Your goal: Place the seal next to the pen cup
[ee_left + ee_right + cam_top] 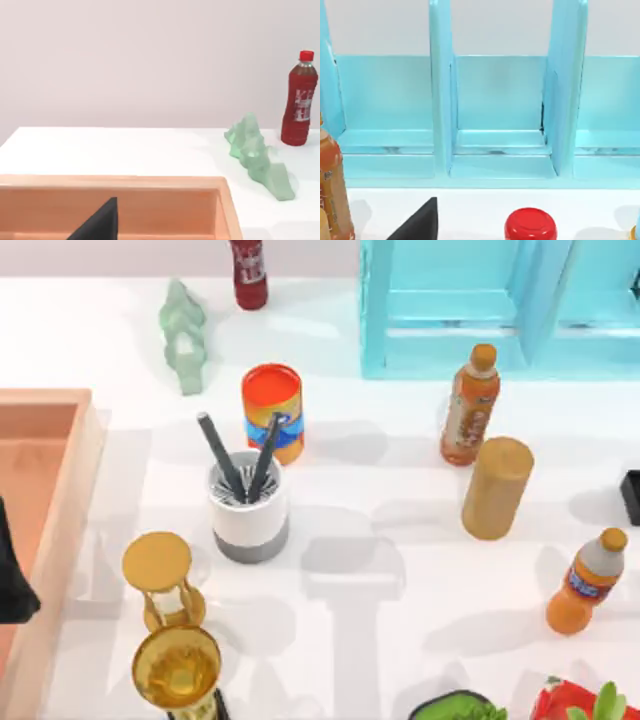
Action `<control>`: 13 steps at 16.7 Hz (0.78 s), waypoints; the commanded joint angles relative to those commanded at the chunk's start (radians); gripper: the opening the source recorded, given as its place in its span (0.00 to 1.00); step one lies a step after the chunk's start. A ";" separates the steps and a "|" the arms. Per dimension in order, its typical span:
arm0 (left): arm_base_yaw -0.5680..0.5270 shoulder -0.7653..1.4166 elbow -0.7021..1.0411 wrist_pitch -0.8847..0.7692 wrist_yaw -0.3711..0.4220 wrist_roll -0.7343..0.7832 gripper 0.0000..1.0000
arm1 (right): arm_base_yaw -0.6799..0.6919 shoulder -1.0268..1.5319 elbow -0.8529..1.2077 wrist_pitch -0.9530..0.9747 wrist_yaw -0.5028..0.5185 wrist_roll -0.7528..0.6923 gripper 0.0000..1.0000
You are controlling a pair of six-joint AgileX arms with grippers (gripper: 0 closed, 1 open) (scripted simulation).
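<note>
The pen cup (250, 508), white with a grey base band and two dark pens, stands left of the table's middle. The seal's glossy red knob (530, 225) shows low in the right wrist view, in front of the teal shelf. A black block (631, 496) cut off by the top view's right edge may be its base, far to the right of the pen cup. A dark part of my right gripper (420, 225) shows beside the knob. My left arm (12, 575) is at the left edge over the wooden tray, and a dark part of its gripper (100, 225) shows.
An orange-and-blue can (272, 410) stands just behind the pen cup, an hourglass (162, 585) and a golden cup (178, 670) in front of it. A tan cylinder (497, 487), two orange bottles (470, 405) (588, 582), a teal shelf (480, 310), a green figurine (183, 335), a dark red bottle (248, 272) and a wooden tray (60, 405) stand around.
</note>
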 joint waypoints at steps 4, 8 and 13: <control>0.000 0.000 0.000 0.000 0.000 0.000 1.00 | -0.001 0.031 0.031 -0.029 0.000 0.000 1.00; 0.000 0.000 0.000 0.000 0.000 0.000 1.00 | -0.004 0.221 0.218 -0.185 0.000 -0.002 1.00; 0.000 0.000 0.000 0.000 0.000 0.000 1.00 | -0.011 0.676 0.636 -0.496 0.001 -0.005 1.00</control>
